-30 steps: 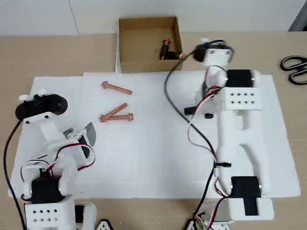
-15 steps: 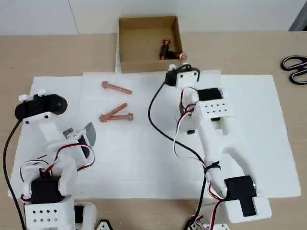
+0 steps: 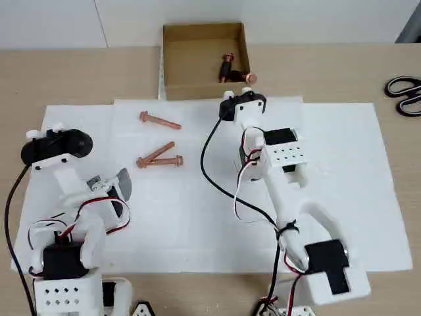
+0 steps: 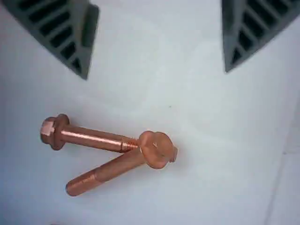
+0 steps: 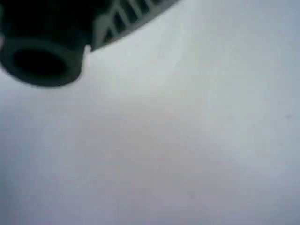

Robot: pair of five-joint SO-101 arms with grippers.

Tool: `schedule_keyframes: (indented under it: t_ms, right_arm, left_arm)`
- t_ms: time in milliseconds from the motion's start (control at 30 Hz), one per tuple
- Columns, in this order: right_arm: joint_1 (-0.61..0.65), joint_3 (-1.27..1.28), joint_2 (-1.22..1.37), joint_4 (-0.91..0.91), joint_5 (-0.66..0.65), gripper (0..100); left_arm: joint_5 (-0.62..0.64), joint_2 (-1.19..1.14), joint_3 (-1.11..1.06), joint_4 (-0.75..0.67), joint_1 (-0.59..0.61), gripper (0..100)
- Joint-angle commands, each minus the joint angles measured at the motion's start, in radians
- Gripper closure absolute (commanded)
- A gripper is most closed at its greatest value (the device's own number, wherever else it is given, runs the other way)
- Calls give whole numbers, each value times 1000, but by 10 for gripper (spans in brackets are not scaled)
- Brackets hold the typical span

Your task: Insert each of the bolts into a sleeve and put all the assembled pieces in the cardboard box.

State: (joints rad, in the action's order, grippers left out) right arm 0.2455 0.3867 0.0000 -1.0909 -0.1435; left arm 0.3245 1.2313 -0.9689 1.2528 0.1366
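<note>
Three copper bolts lie on the white mat point(image 3: 197, 224): a single bolt point(image 3: 160, 120) and a crossed pair point(image 3: 160, 157). The left wrist view looks down on the crossed pair point(image 4: 108, 154). My left gripper point(image 3: 109, 185) hangs open over the mat near the front left, a little short of the pair, with its fingers point(image 4: 61, 33) wide apart and holding nothing. The cardboard box point(image 3: 172, 59) at the back holds two bolts in black sleeves point(image 3: 234, 71). My right arm point(image 3: 276, 161) is folded over the mat just in front of the box. A black sleeve point(image 5: 40, 63) sits against my right gripper point(image 5: 93, 42).
Scissors point(image 3: 402, 92) lie on the bare table at the far right. The right arm's black cable point(image 3: 210, 168) loops over the middle of the mat. Open mat stretches between the two arms and to the right arm's right.
The right arm pulled back from the box's right corner and swung left, folding over the mat. The left arm and the loose bolts stayed put.
</note>
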Motion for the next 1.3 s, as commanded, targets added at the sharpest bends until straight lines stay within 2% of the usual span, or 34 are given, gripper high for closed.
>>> schedule_keyframes:
  t_ms: [0, 533, 867, 1267]
  right_arm:
    - [1, -11, 39, 36, -3, 876]
    - [-2, -97, 143, 48, -6, 876]
    - [2, -299, 147, -183, -11, 873]
    - [2, -310, 150, -177, -14, 873]
  left_arm:
    - [0, 11, 7, -18, 0, 822]
    - [0, 11, 7, -18, 5, 822]
    - [0, 11, 7, -18, 5, 822]
    - [0, 11, 7, -18, 3, 822]
